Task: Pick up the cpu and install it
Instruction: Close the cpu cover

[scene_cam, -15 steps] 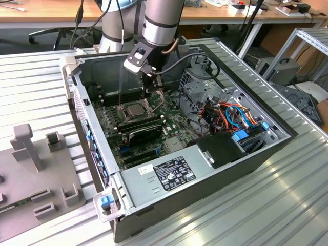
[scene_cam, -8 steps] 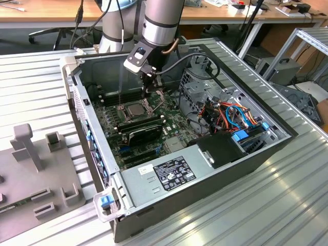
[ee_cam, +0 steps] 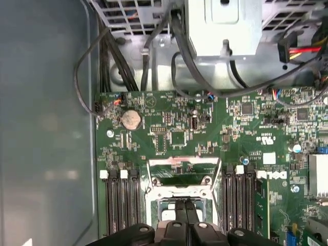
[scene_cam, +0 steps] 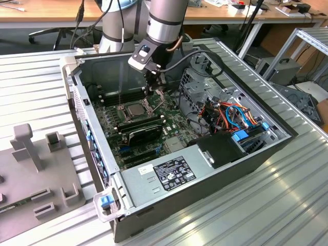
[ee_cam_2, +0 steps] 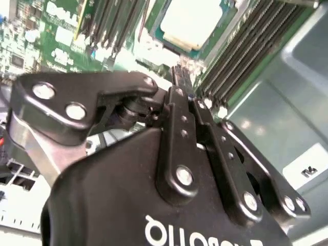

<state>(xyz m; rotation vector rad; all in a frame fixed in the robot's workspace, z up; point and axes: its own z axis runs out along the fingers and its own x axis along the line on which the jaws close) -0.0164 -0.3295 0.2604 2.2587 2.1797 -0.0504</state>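
Since the cpu (scene_cam: pixel 135 108) already lies flat in its socket (scene_cam: pixel 134 108), the gripper (ee_cam: pixel 185 205), fingers pressed shut and holding nothing, should go slow; no bumping.

Cpu (ee_cam_2: pixel 193 23) cut by second wrist view's edge; gripper (ee_cam: pixel 184 218) hides socket middle (first wrist view)

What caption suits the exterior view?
Robot gripper poised beside the cpu seated in an open computer case.
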